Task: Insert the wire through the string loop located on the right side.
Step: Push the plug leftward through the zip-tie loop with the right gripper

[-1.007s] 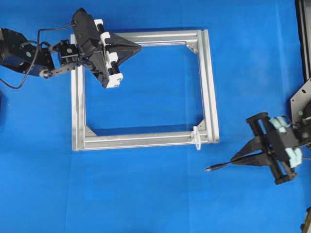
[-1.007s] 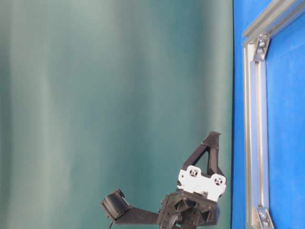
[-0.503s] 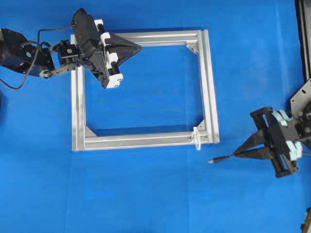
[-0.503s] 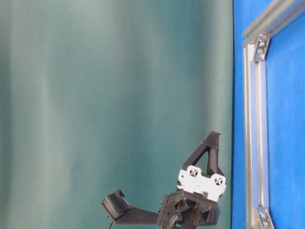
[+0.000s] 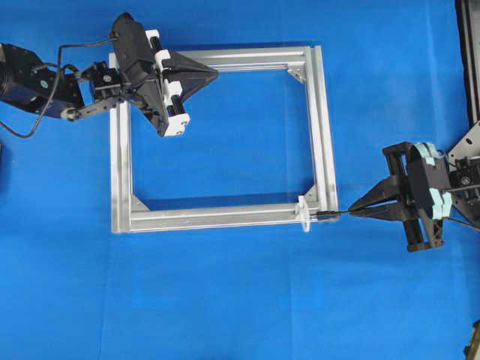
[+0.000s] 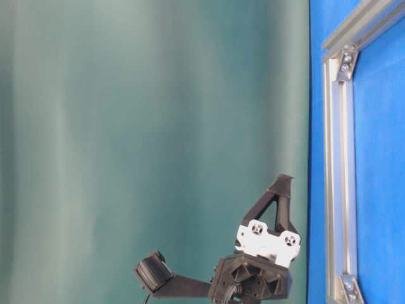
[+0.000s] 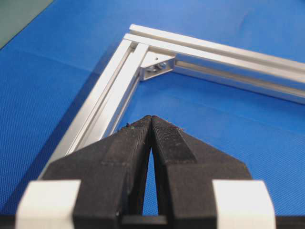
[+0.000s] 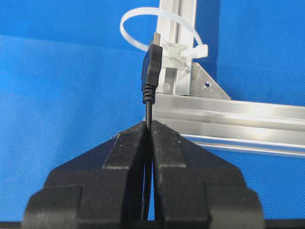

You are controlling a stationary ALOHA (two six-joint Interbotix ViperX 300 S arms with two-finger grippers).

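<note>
You are holding the wire (image 8: 148, 107) in the right gripper (image 8: 148, 125), whose jaws are clamped together on the cable just behind its plug tip (image 8: 153, 67), so only a short stub is projecting ahead of the pads. In the right wrist view the plug is pointing at the string loop (image 8: 143, 19), a thin white band standing on a small white mount (image 8: 177, 51) at the corner of the aluminium frame (image 8: 224, 119); in the overhead view the tip (image 5: 325, 214) is lying just beside the loop (image 5: 304, 215), on the frame's outer side. The plug appears to be lining up with the loop's open span, but pushing ahead from here risks butting the hardware, bending the flexible stub, or folding the loop flat. The left gripper (image 7: 151, 125), jaws together and holding nothing, is hovering over the frame's far corner (image 5: 142, 64), well apart from the loop.
</note>
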